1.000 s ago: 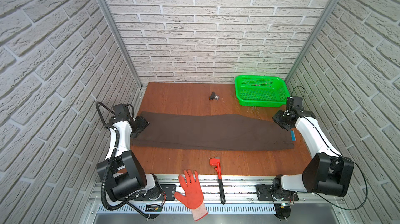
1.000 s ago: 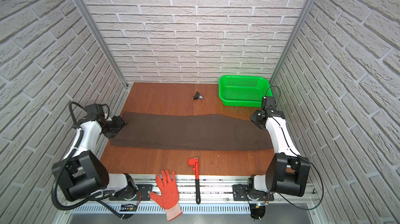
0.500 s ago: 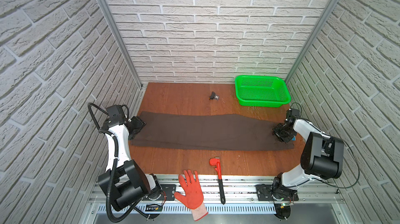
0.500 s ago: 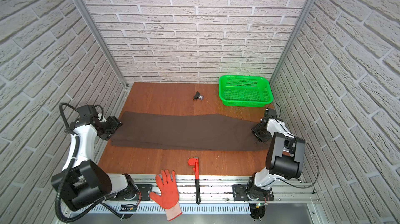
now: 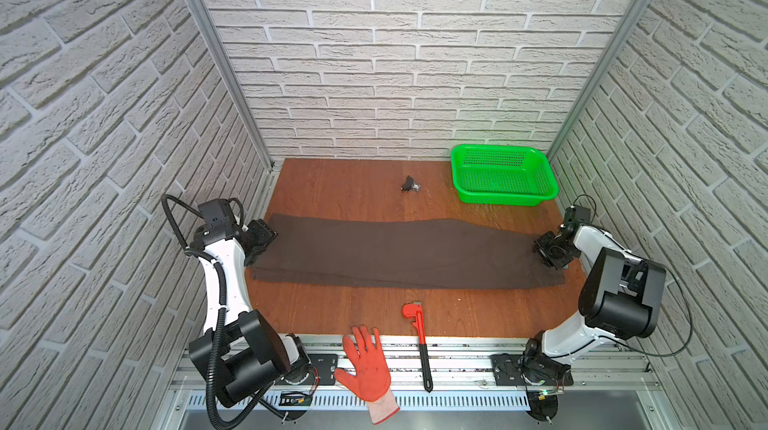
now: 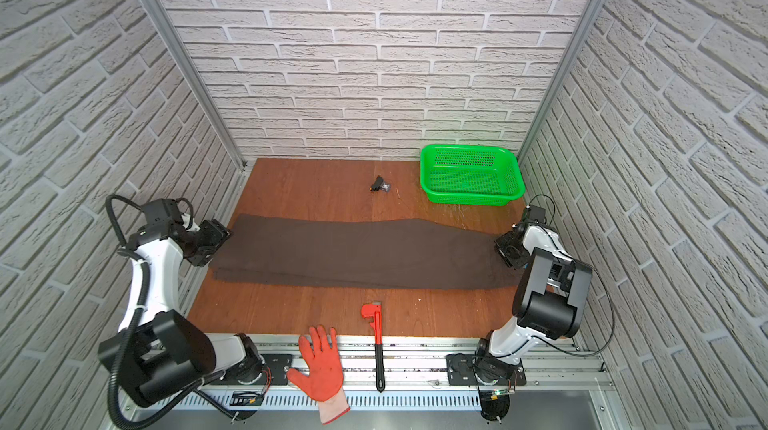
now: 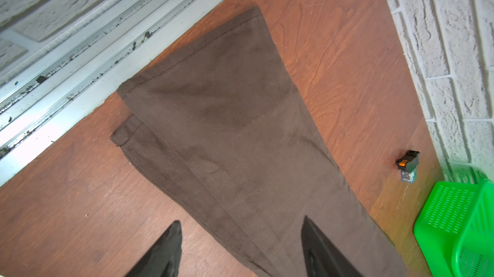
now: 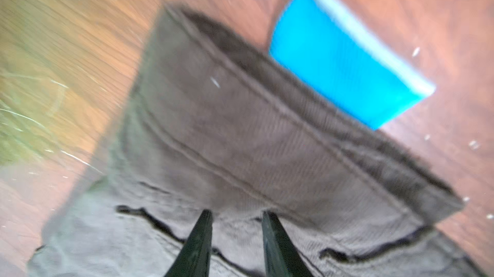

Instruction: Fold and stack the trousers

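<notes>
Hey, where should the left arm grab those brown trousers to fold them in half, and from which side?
Likely the hems of the trousers, coming from the left end of the table, where the left gripper hangs open. The legs lie flat, one on the other, hems slightly offset, so pinch both layers near a corner. The waistband lies by the right gripper.

Whitish brick-pattern wall panels (image 5: 395, 54) close in the back and both sides, meeting at slanting silver aluminium corner posts (image 5: 216, 58). The floor is a reddish-brown wood-grain board (image 5: 345, 187), edged in front by a slotted aluminium rail (image 5: 457, 351). Bright, even light glares off a metal side channel (image 7: 80, 56).
</notes>
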### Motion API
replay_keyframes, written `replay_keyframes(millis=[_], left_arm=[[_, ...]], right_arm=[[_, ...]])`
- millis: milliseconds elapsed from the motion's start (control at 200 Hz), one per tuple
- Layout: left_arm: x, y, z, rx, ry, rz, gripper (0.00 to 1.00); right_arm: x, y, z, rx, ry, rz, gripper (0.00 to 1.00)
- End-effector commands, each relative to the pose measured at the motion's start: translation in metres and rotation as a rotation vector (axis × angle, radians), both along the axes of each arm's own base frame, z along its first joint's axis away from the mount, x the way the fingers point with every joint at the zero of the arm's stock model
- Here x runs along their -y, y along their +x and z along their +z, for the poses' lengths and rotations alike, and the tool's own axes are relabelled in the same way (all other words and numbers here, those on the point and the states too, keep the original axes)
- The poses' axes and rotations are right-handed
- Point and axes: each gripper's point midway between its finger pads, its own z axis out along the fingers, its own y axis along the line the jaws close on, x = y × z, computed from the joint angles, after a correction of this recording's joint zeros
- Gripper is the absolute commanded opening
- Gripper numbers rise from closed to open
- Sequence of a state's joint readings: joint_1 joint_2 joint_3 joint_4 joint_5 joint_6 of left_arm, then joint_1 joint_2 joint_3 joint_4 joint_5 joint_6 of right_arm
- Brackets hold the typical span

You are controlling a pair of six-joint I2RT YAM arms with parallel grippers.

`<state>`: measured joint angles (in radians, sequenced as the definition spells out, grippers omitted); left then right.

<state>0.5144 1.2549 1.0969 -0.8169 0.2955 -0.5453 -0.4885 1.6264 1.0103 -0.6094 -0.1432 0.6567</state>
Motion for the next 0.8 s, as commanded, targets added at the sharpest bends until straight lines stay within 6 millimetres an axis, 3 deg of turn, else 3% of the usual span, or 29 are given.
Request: replay_keyframes(millis=[0, 195, 330, 545, 795], left_arm=[[-0.008, 0.005, 0.009, 0.022, 0.01, -0.009, 0.7], [-0.026, 0.017, 0.012, 0.069, 0.003, 0.007, 0.71], [-0.041, 0.029, 0.012, 0.09, 0.029, -0.002, 0.71], [-0.062, 0.038, -0.001, 0.089, 0.082, -0.001, 0.72], [-0.076, 0.026, -0.058, -0.009, -0.009, 0.039, 0.71]], right_arm=[[-0.002, 0.011, 0.033, 0.101, -0.01, 0.027, 0.34], [-0.053, 0.009, 0.08, 0.182, -0.046, 0.187, 0.34], [-0.103, 0.003, 0.093, 0.209, -0.076, 0.349, 0.34], [-0.172, -0.011, 0.081, 0.207, -0.081, 0.557, 0.33], [-0.219, -0.015, 0.049, 0.142, -0.077, 0.693, 0.32]])
